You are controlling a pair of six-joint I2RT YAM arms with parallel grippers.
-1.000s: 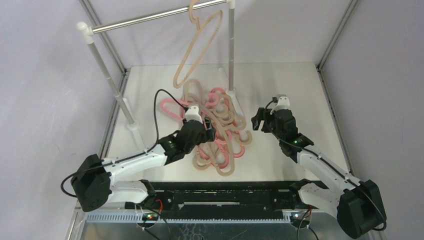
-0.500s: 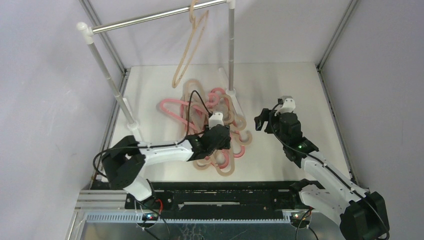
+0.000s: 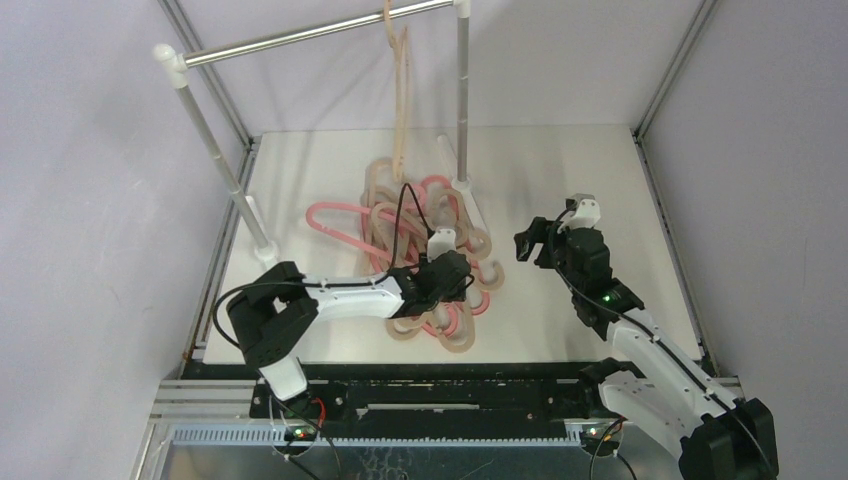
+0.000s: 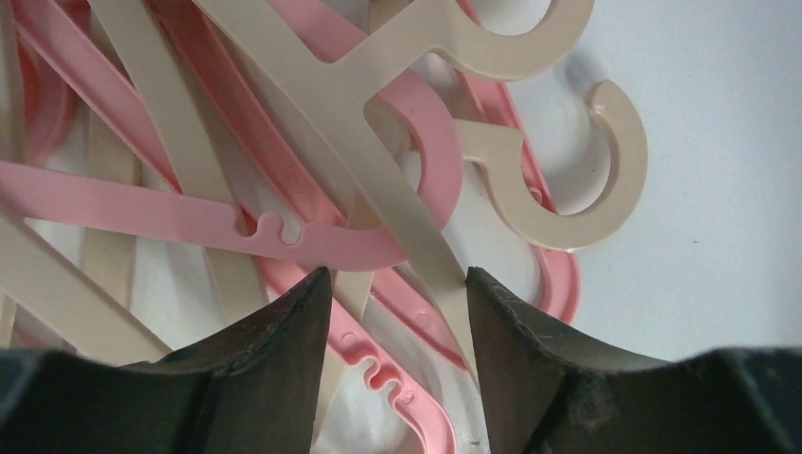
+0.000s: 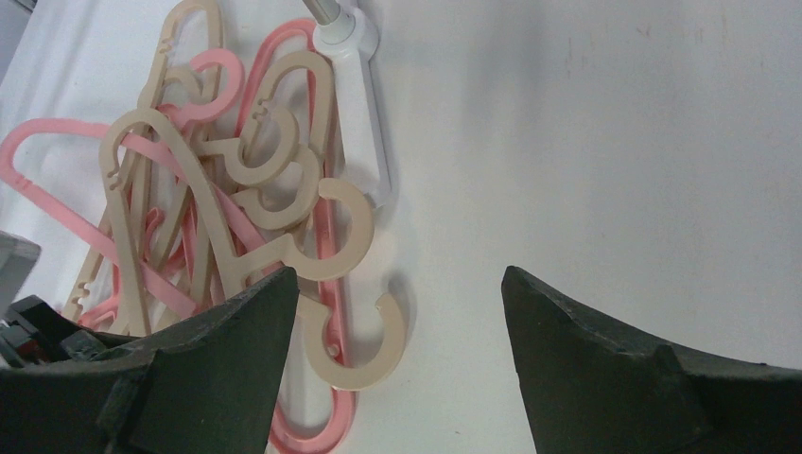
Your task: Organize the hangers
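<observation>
A tangled pile of pink and beige hangers (image 3: 420, 250) lies on the white table in front of the rail's right post. One beige hanger (image 3: 400, 90) hangs from the silver rail (image 3: 300, 35), seen edge-on. My left gripper (image 3: 452, 283) is open, low over the pile's near right part; in the left wrist view its jaws (image 4: 397, 284) straddle beige and pink hanger arms (image 4: 416, 236). My right gripper (image 3: 530, 243) is open and empty, above bare table right of the pile; its view shows the pile (image 5: 236, 208) at left.
The rail stands on two white-footed posts, the left one (image 3: 215, 150) and the right one (image 3: 462, 110), whose foot (image 5: 364, 104) touches the pile. Grey walls and metal frame struts enclose the white table (image 3: 580, 170).
My left gripper has moved right and down onto the pile's near right part. My right gripper drifted slightly right. The hanging beige hanger has swung round to edge-on.
</observation>
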